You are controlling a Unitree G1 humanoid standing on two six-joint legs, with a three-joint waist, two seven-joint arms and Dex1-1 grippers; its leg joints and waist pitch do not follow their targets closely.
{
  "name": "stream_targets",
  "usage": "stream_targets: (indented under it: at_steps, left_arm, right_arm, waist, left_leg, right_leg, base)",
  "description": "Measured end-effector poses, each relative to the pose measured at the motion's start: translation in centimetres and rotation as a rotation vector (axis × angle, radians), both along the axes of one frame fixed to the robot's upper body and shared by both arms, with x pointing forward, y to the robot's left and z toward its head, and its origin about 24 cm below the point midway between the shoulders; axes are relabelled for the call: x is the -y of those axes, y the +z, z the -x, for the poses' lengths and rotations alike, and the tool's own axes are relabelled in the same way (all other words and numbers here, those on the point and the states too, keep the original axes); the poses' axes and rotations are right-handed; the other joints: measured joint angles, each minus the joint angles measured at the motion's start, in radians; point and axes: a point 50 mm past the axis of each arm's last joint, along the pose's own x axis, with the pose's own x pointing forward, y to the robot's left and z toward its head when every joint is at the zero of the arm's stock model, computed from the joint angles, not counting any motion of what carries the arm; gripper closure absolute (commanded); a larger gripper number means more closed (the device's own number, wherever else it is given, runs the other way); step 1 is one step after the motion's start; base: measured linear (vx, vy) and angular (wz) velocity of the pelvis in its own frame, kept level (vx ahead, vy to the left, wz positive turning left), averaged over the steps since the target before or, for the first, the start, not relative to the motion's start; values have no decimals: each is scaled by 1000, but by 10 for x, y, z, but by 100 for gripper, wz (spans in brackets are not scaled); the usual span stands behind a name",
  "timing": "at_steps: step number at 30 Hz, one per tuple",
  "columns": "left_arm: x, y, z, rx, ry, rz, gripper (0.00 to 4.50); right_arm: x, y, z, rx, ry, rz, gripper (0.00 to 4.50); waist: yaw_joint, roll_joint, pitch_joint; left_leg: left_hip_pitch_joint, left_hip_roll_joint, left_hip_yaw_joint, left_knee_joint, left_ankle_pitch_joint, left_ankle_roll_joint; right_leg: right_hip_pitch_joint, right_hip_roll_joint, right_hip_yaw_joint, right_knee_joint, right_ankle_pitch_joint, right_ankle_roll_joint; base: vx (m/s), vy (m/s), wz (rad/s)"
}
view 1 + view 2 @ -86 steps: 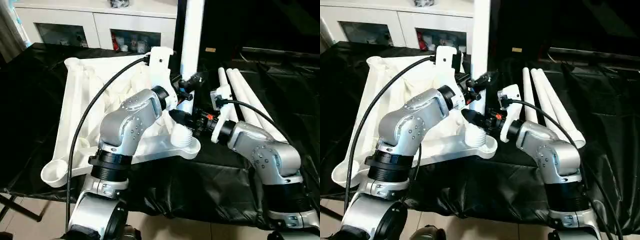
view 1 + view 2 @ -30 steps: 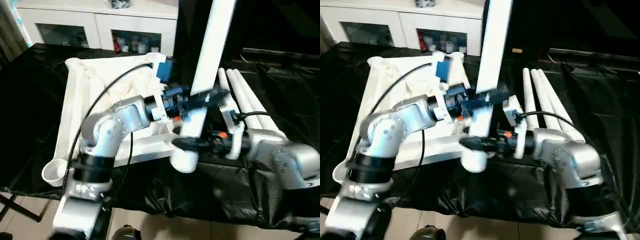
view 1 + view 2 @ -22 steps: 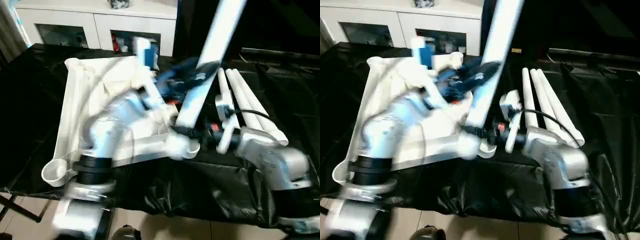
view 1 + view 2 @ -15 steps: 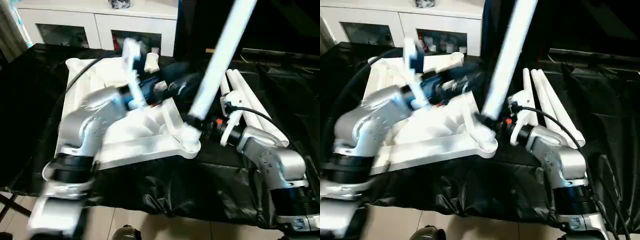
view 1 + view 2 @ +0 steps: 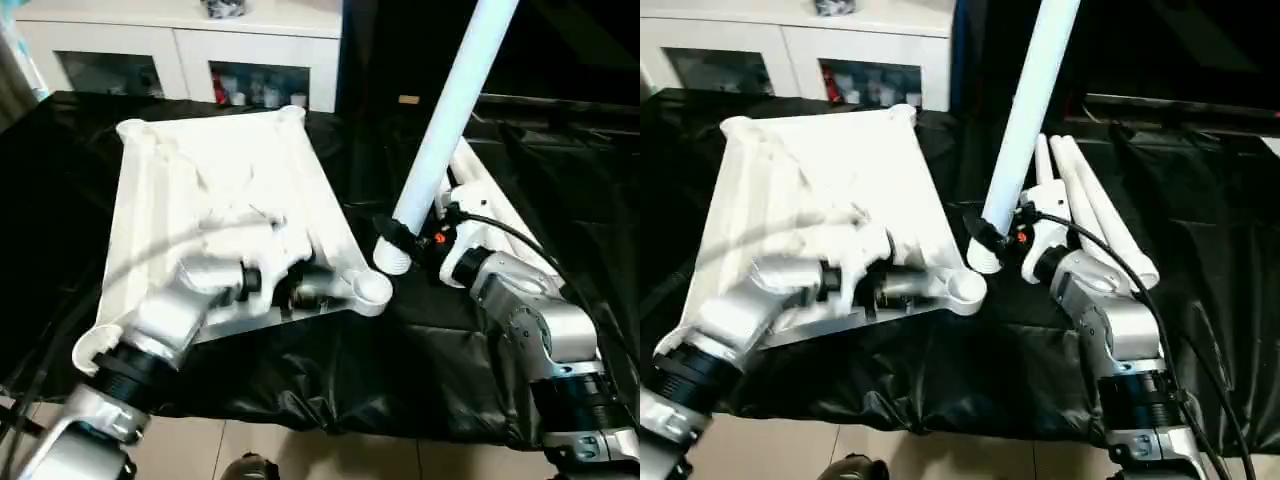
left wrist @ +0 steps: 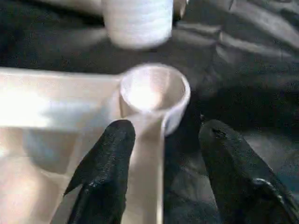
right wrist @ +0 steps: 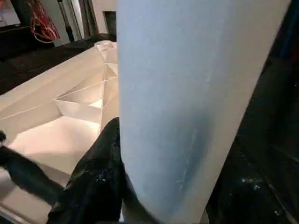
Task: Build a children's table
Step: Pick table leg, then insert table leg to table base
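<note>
The children's table top [image 5: 210, 180] lies upside down, white and ribbed, on the black cover. My right gripper [image 5: 392, 232] is shut on a white leg [image 5: 450, 100] just above its flared, threaded end. The leg slants up and away, its end hanging beside the near right corner socket [image 5: 372, 288] and clear of it. My left gripper [image 6: 168, 129] is low at that corner, open, its black fingers [image 6: 110, 154] either side of the rib that runs into the socket [image 6: 154, 91]. Other legs [image 5: 1085, 195] lie side by side behind my right wrist.
The black-covered work table [image 5: 380, 350] ends at a near edge with tiled floor [image 5: 300, 455] below. A white cabinet [image 5: 180, 40] with glass doors stands behind the table. Black cloth lies bare to the right of the lying legs.
My left gripper has swung down to the near right corner of the table top. The leg, still in my right gripper, has tilted right and sits beside the socket.
</note>
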Motion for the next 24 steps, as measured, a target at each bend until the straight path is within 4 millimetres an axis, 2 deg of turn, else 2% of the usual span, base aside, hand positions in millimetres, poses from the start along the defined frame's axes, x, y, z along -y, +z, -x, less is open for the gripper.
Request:
stream_targets:
  at_steps: [8,19,24]
  left_arm:
    - [-10,-14,-2,-27,35,-80,280]
    - [-12,-14,-4,-25,10,-122,376]
    - [-12,-15,-4,-38,-7,-123,419]
  right_arm:
    - [-2,-1,1,-2,10,-1,261]
    - [-13,-4,4,-20,106,6,261]
    - [-9,-11,6,-72,153,31,261]
  waist:
    - [-3,0,0]
    - [-4,0,0]
    - [-5,0,0]
  left_leg:
    - [2,0,0,-1,0,-1]
    - [5,0,0,-2,0,-1]
    - [7,0,1,-2,0,-1]
  right_leg:
    - [1,0,0,0,0,0]
    - [2,0,1,0,0,-1]
    - [4,0,1,0,1,-2]
  base:
    - [0,0,0]
    - [0,0,0]
    - [0,0,0]
